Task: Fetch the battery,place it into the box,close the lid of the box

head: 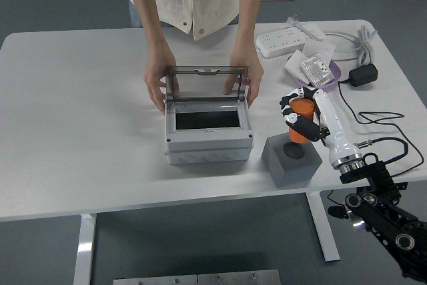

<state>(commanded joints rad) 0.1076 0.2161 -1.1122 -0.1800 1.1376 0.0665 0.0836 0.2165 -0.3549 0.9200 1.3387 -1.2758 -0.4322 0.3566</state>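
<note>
An orange cylindrical battery (pixel 301 119) hangs just above the grey foam holder (pixel 291 161), with my right hand (pixel 297 117) shut on it. The holder's round socket lies bare below the battery. To the left stands the grey box (pixel 209 137), its dark inside showing. Its clear lid (pixel 205 84) is held upright by a person's two hands, one (pixel 157 85) at the left edge and the other (pixel 247 79) at the right. My left arm does not show.
A purple bowl (pixel 317 81) with small white parts sits at the back right, beside a white power strip (pixel 287 41). A black adapter (pixel 363 75) and its cable trail along the right side near my arm.
</note>
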